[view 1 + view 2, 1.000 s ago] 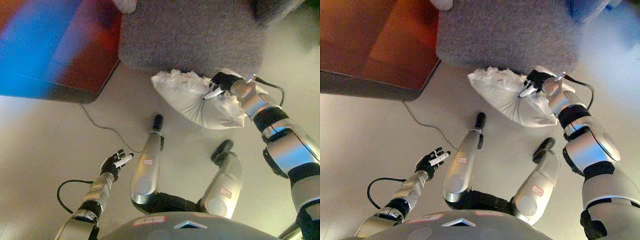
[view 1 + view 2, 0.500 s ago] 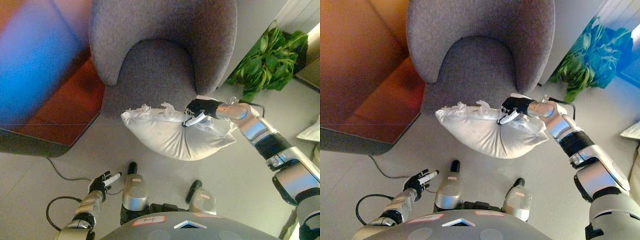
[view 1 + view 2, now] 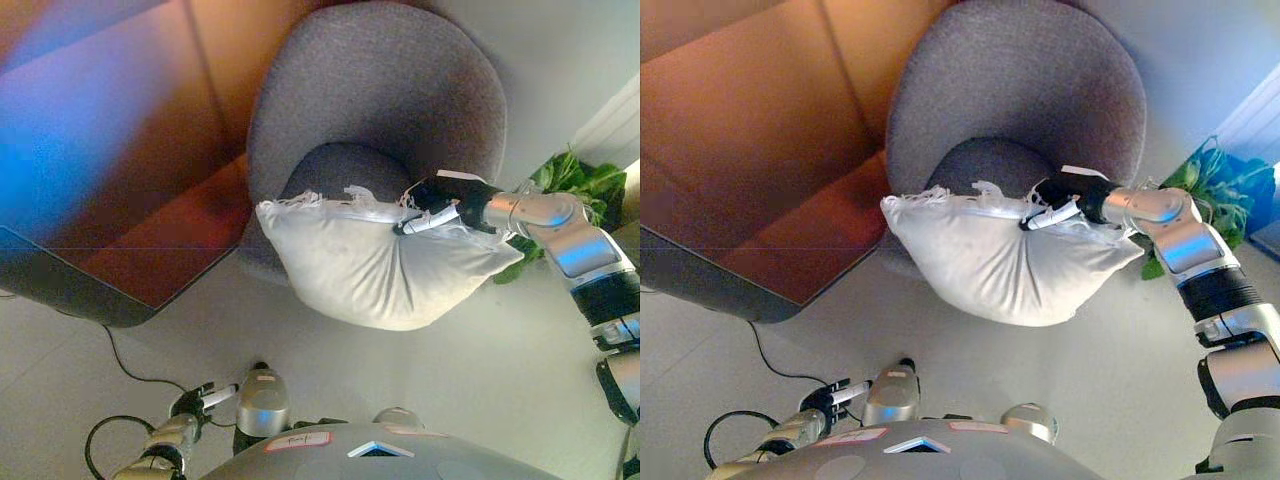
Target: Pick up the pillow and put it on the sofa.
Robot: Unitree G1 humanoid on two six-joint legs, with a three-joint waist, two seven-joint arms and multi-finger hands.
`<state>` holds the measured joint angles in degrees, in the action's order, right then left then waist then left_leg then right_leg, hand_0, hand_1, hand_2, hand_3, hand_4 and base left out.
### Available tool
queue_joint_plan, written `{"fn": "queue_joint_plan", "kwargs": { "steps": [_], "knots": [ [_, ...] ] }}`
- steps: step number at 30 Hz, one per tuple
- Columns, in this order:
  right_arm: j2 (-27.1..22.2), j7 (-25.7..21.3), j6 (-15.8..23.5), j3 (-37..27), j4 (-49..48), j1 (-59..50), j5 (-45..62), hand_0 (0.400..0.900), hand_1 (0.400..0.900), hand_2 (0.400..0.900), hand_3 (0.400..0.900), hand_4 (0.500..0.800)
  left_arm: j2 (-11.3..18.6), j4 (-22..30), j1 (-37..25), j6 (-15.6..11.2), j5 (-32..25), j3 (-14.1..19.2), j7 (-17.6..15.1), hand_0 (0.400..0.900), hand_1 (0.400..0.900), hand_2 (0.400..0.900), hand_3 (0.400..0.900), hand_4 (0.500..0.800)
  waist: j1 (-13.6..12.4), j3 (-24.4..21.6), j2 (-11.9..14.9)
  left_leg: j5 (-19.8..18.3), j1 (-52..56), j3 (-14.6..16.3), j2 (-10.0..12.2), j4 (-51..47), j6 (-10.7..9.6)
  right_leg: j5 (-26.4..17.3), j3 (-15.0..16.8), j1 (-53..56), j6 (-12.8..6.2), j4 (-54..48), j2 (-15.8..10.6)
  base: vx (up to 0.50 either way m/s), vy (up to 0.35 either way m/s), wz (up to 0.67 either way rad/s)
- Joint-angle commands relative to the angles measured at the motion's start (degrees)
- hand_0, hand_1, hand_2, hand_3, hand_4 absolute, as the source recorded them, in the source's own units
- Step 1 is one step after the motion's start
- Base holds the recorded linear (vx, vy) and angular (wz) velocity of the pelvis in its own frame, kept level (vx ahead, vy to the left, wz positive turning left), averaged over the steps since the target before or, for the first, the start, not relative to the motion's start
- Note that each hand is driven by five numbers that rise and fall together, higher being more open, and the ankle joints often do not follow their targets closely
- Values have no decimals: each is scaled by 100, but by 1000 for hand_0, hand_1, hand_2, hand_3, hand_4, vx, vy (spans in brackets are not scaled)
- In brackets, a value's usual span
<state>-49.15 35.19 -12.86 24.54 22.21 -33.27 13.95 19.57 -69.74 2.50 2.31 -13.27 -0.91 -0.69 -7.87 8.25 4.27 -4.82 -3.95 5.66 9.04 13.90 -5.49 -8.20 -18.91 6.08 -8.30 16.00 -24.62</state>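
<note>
The white pillow (image 3: 375,265) hangs in the air in front of the round grey armchair (image 3: 400,90), its upper edge bunched up. My right hand (image 3: 440,200) is shut on that upper edge and holds the pillow level with the chair's seat (image 3: 995,165). My left hand (image 3: 195,402) is low at the bottom left near the floor, fingers straight, holding nothing.
A brown leather sofa (image 3: 760,190) with a dark base fills the left side. A green potted plant (image 3: 575,180) stands to the right of the armchair. Pale floor (image 3: 520,340) lies below the pillow.
The pillow has gone from the floor up to the armchair's seat height in my right hand. The camera has tilted up, so the armchair's back now shows. My left hand has stayed low.
</note>
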Motion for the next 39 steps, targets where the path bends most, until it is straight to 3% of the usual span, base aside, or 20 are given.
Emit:
{"fn": "queue_joint_plan", "kwargs": {
  "steps": [1, 4, 6, 9, 14, 22, 25, 26, 27, 28, 34, 39],
  "knots": [
    [-319, -277, 688, -282, 638, -1895, 763, 400, 400, 400, 400, 500, 591, -76, 18, -106, 238, -207, -140, 900, 900, 900, 900, 800, -66, -369, 84, 208, 628, -234, -174, -586, 17, -418, 431, -586, -506, -432, 483, 245, -127, 26],
    [-346, -216, 926, 78, 1336, -2369, 747, 400, 400, 400, 400, 500, 603, -136, 3, -160, 109, -172, -177, 900, 900, 900, 900, 800, -19, -374, 173, 131, 755, -341, -176, -772, -12, -312, 561, -836, -478, -1288, 777, 257, -247, 29],
    [-506, -100, 963, 159, 1816, -2584, 728, 400, 400, 400, 400, 500, 604, -203, -33, -218, 236, -142, -101, 900, 900, 900, 900, 800, 42, -372, 246, -14, 702, -599, -134, -678, 54, -18, 1011, -930, -437, -1369, 1004, 307, -297, 80],
    [-632, -53, 829, 266, 2041, -2672, 750, 400, 400, 400, 400, 500, 528, -242, 141, -318, 242, -50, -116, 900, 900, 900, 900, 800, -47, -382, 295, 77, 796, -704, 67, -743, -83, 431, 855, -707, -211, -1144, 1237, 275, -263, 36],
    [-682, 64, 906, 530, 2878, -3067, 512, 400, 400, 400, 400, 500, 444, -370, 301, -405, 321, 3, -96, 900, 900, 900, 900, 800, -244, -376, 289, 395, 687, -734, 374, -861, -263, 875, 582, -467, 39, -1001, 1413, 244, -243, 25],
    [-807, -259, 571, 690, 3713, -3706, 359, 400, 400, 400, 400, 500, 577, -223, 292, -639, 109, -170, 13, 900, 900, 900, 900, 800, -479, -25, -140, 897, 309, -1121, 833, -1167, -521, 1396, 174, -1060, 316, -125, 1582, 11, -194, 37],
    [-878, -665, 413, 647, 4176, -3863, 185, 400, 400, 400, 400, 500, 605, -112, 272, -730, 63, -217, 44, 900, 900, 900, 900, 800, -547, 147, -347, 1101, 175, -1232, 924, -1243, -549, 1561, 113, -1300, 393, 207, 1560, -83, -120, 34],
    [-883, -1230, 386, 662, 4380, -3969, -35, 422, 422, 422, 422, 513, 614, -100, 226, -781, -3, -266, 37, 900, 900, 900, 900, 800, -570, 212, -428, 1163, 99, -1280, 936, -1243, -549, 1619, 108, -1429, 424, 365, 1538, -116, -86, 27],
    [-911, -1688, 185, 629, 4606, -4035, -298, 900, 900, 900, 900, 800, 626, -67, 180, -804, -52, -297, 59, 900, 900, 900, 900, 800, -583, 270, -505, 1208, 15, -1320, 937, -1225, -547, 1654, 97, -1542, 439, 497, 1508, -124, -68, 26],
    [-932, -1854, -52, 516, 4694, -3997, -471, 900, 900, 900, 900, 800, 606, 1, 164, -793, -63, -305, 77, 900, 900, 900, 900, 800, -603, 324, -587, 1243, -41, -1372, 932, -1213, -532, 1691, 86, -1621, 455, 633, 1471, -140, -56, 24],
    [-1216, -2193, -240, 871, 5039, -4382, -785, 900, 900, 900, 900, 800, 540, 161, 209, -856, -302, -558, 131, 900, 900, 900, 900, 800, -672, 512, -870, 1458, -299, -1507, 861, -1219, -508, 1861, 38, -1976, 525, 1109, 1280, -77, -4, 17],
    [-1434, -2133, -355, 989, 5053, -4414, -972, 900, 900, 900, 900, 800, 611, 386, 312, -726, -402, -570, 180, 900, 900, 900, 900, 800, -641, 488, -921, 1542, -284, -1492, 857, -1224, -509, 1965, 84, -2031, 553, 1286, 1245, 8, 15, -1]
  ]
}}
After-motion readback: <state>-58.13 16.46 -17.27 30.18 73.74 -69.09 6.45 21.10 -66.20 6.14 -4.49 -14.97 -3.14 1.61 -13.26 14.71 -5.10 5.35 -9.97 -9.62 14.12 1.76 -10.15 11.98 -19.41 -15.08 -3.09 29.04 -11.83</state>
